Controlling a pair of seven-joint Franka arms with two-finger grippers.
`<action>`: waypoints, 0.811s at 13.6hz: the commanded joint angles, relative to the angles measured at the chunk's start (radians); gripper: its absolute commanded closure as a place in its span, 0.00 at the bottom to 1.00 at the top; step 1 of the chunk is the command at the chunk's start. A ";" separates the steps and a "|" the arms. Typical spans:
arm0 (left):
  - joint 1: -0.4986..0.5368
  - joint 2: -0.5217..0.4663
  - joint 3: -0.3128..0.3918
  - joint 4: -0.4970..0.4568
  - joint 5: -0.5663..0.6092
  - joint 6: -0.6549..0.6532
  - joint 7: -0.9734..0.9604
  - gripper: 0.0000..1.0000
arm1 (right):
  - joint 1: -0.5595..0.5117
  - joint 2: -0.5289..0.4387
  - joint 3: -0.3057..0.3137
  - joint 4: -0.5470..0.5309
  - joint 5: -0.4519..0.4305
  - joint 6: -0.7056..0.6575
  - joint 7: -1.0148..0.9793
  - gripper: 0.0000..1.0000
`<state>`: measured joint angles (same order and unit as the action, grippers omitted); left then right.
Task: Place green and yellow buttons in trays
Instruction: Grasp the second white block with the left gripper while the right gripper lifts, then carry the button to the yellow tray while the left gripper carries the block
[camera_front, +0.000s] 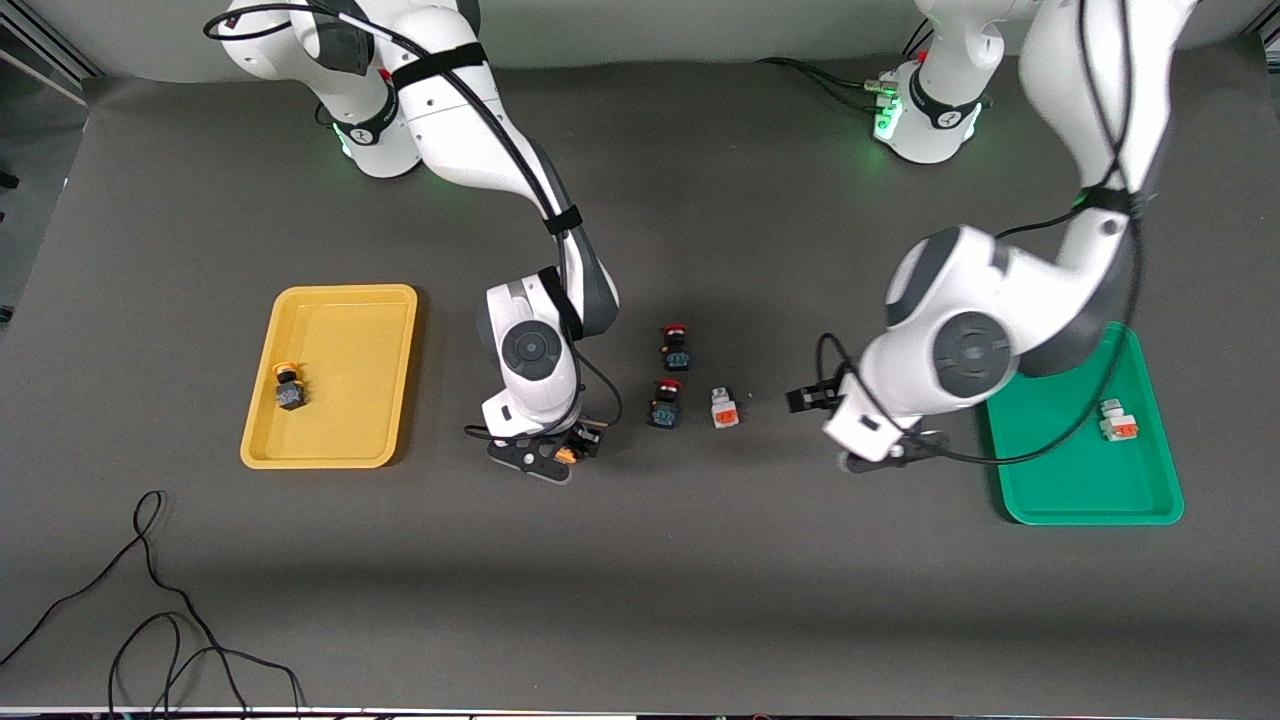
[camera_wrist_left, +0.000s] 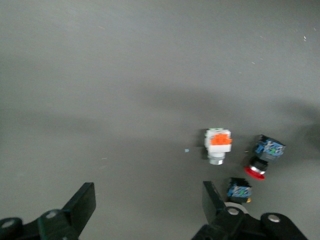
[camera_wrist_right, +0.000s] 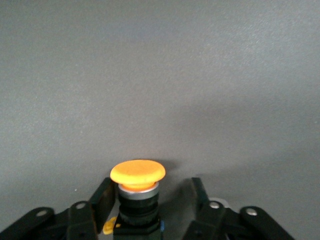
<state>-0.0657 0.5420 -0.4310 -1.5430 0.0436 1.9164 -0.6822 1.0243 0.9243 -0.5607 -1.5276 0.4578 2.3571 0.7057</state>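
**Right pincer astride the yellow-capped button, jaws not yet tight**

My right gripper (camera_front: 560, 452) is low at the table with its jaws apart, one on each side of a yellow-capped button (camera_wrist_right: 137, 172) that lies on its side between them. One finger (camera_wrist_right: 102, 197) looks to be against the black body, while the other stands off with a gap. That lopsidedness is my worry: if the touching finger leads, it may shove or turn the button before the other one arrives. The broad cap overhangs a narrow collar, so a pinch there could slip on the way to the yellow tray (camera_front: 345, 298), where one yellow-capped button (camera_front: 288, 385) already lies.

My left gripper (camera_front: 885, 455) hangs spread wide and empty over bare table, between the green tray (camera_front: 1090, 515) and a white-bodied button (camera_front: 725, 408). That one sits just beside a red-capped button (camera_front: 665, 402), with a second red-capped button (camera_front: 676, 345) farther from the front camera. A sloppy reach could knock a red one, or pick it up by mistake. The other white-bodied button (camera_front: 1117, 420) is in the green tray, so two remain — one for each arm
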 joint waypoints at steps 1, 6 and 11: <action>-0.055 0.079 0.021 0.015 0.007 0.079 -0.039 0.02 | -0.003 -0.001 0.004 0.000 0.012 0.018 -0.027 0.60; -0.117 0.177 0.023 0.007 0.010 0.236 -0.120 0.02 | -0.029 -0.094 -0.011 -0.060 0.013 -0.022 -0.210 0.78; -0.181 0.257 0.037 0.007 0.099 0.305 -0.258 0.02 | -0.024 -0.310 -0.087 -0.049 -0.008 -0.310 -0.307 0.78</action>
<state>-0.2135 0.7728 -0.4165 -1.5464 0.1018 2.1992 -0.8732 0.9916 0.7455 -0.6420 -1.5312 0.4575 2.1308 0.4529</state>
